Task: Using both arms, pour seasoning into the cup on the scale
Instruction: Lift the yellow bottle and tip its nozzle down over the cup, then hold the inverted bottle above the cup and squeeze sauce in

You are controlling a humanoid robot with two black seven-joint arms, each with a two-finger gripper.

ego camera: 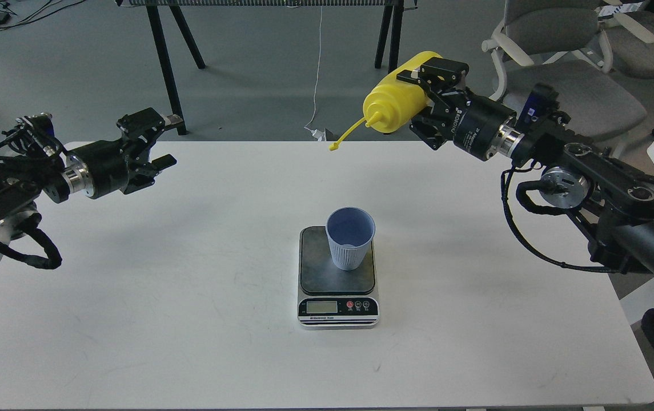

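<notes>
right fingers (430, 80) clamp yellow bottle (392, 100)

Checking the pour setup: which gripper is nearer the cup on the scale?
Right. The right gripper, shut on the yellow bottle, hangs above and to the right of the cup. The left gripper, empty with fingers open, sits farther off to the cup's left.

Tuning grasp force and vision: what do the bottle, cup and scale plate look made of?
Yellow bottle: looks like soft opaque plastic, slight sheen, thin flexible cap tether hanging.
Cup: likely thin matte plastic, blue-grey, fine vertical ribs.
Scale: dark glossy plate, glass or polished metal, unclear; silvery front strip.
</notes>
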